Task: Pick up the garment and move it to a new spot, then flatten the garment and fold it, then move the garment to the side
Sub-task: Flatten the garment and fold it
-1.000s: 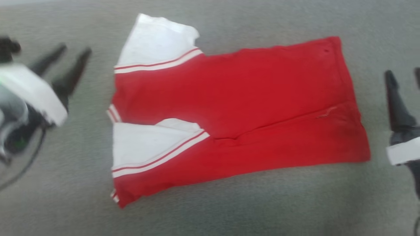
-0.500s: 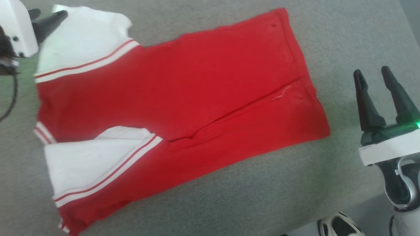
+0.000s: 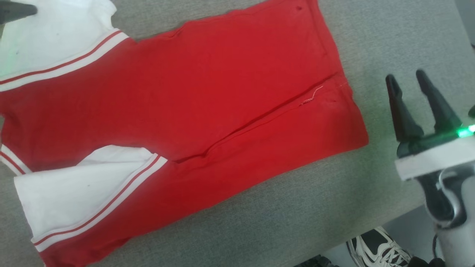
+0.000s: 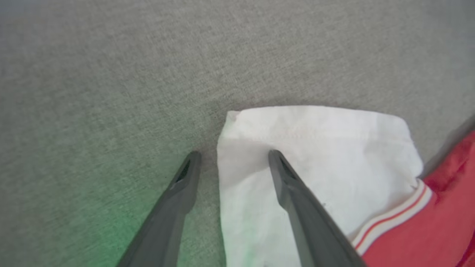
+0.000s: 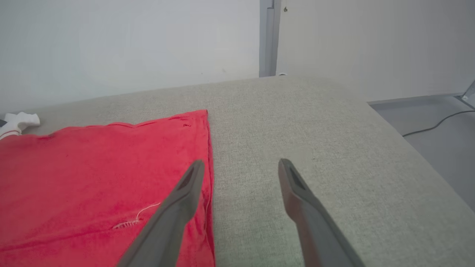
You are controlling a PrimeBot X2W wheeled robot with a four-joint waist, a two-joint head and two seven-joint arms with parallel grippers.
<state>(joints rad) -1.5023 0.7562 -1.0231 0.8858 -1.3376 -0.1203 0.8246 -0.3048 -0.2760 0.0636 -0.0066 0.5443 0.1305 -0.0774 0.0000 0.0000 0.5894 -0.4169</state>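
A small red jersey-style T-shirt with white, stripe-trimmed sleeves [image 3: 207,96] lies flat on a grey woven fabric surface [image 3: 389,33]. The left gripper [image 4: 234,154] is at the outer corner of one white sleeve, its fingers spread, one above the sleeve and one above the bare fabric beside it. The right gripper [image 3: 406,76] is just beside the shirt's hem edge, fingers parted and empty.

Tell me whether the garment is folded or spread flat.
Partly folded. The garment lies flat on the grey surface, but its near long side is turned over the body, leaving a flap edge along the middle.
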